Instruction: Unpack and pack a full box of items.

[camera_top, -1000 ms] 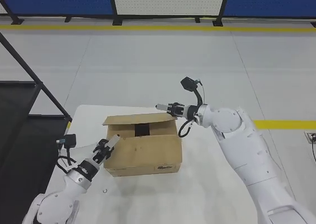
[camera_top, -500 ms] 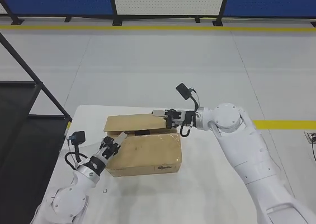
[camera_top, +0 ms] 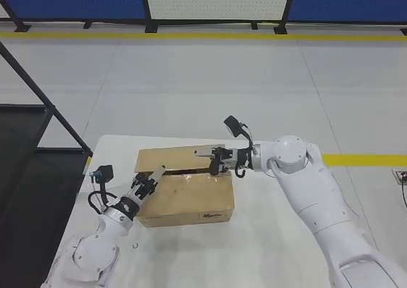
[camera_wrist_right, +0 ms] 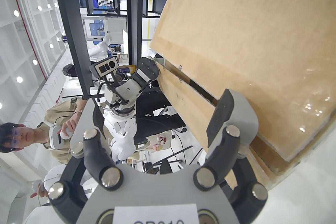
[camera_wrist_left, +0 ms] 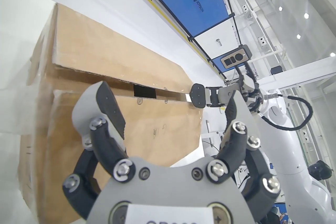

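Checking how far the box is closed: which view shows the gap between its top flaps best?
The left wrist view: the gap runs across the box top, with a dark opening plainly visible. The right wrist view shows it as a narrow slit; the top view, a thin dark line.

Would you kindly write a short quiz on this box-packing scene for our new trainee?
1. True or false: the top flaps of the cardboard box stand wide open.
2. The left end effector is: A) open, B) shut on a flap, C) shut on a bottle.
3. Fill in: the box stands on a white ____.

Key
1. False: they lie nearly shut, with a narrow gap between them.
2. A
3. table
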